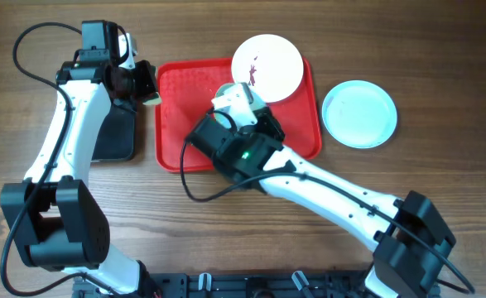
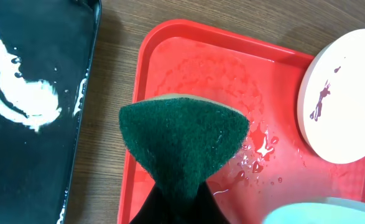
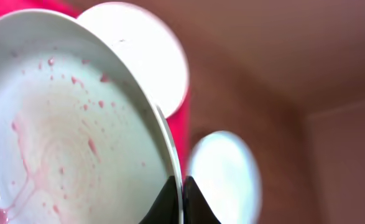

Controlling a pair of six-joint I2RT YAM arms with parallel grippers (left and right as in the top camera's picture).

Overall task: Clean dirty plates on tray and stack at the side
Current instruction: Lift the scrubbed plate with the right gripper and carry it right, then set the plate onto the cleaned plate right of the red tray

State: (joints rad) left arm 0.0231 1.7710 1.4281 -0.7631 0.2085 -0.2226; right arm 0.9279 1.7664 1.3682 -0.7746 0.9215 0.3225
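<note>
A smeared white plate [image 3: 70,137] is pinched by its rim in the closed right hand [image 3: 182,186] above the red tray [image 1: 176,124], while a green scouring sponge [image 2: 182,143] is clamped in the left hand [image 1: 139,83]. The plate's face is best tilted toward the sponge. Overhead, most of it is hidden by the arm.

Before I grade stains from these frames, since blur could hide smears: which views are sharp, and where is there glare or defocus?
Overhead: sharp, evenly lit, smeared white plate readable. Left wrist: crisp on the sponge, small glints off water drops on the red tray. Right wrist: gripped plate soft, its pink streaks visible; pale blue plate behind badly out of focus.
</note>
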